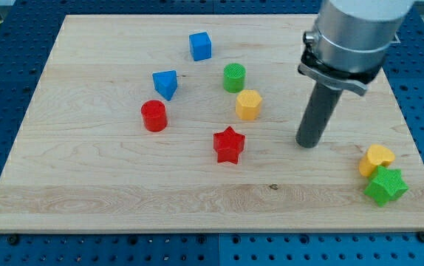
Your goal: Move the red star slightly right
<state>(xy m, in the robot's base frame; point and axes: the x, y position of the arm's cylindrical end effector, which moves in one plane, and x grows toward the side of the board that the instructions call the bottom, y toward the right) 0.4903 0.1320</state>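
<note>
The red star [229, 145] lies on the wooden board [86, 185] just below the middle. My tip [307, 144] rests on the board well to the star's right, at about the same height in the view, with a bare gap between them. The dark rod rises from the tip to the grey arm body [352, 37] at the view's top right.
A yellow hexagon block [248, 105] sits above the star's right, with a green cylinder [234, 77] above it. A red cylinder [154, 116], a blue triangular block [166, 83] and a blue cube [200, 46] lie to the left and top. A yellow heart [375, 158] and a green star [385, 185] touch at the bottom right.
</note>
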